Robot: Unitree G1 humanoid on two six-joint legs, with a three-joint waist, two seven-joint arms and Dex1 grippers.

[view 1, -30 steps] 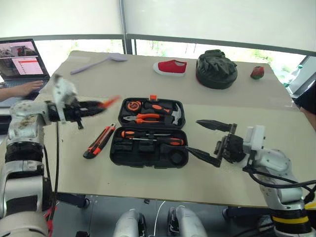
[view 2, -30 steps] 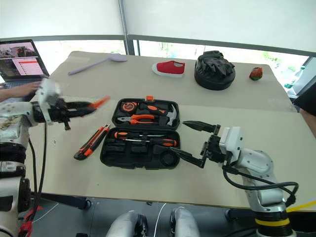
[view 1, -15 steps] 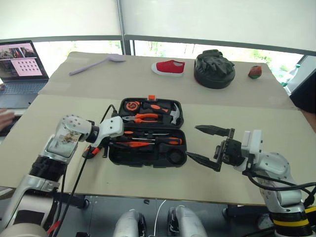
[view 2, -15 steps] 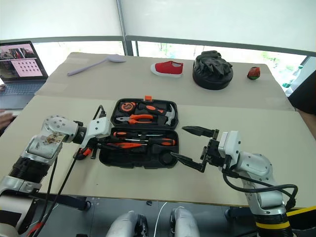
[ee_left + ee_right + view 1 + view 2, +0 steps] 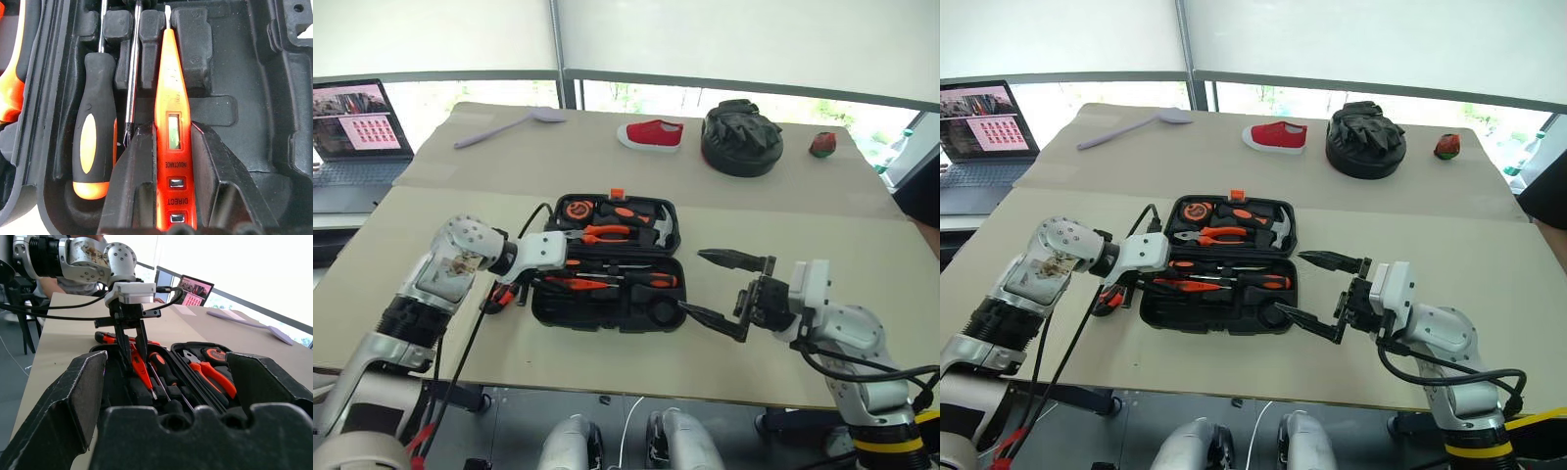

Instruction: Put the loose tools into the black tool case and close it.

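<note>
The black tool case (image 5: 610, 262) lies open at the middle of the tan table (image 5: 822, 220), its moulded plastic halves ringed by bare tabletop, widest toward three o'clock, where the right gripper (image 5: 722, 290) hangs just past the case's edge with its fingers spread wide and empty. At nine o'clock the left gripper (image 5: 551, 281) reaches over the case's rim, its fingers clamped on a flat, all-orange screwdriver (image 5: 171, 132). The left wrist view shows that tool's small window and blade tip over the ribbed slots beside a rubbery black-and-orange screwdriver (image 5: 94, 142), though whether it rests in its groove seems unclear; a utility knife (image 5: 499, 294) lies just outside the case.
</note>
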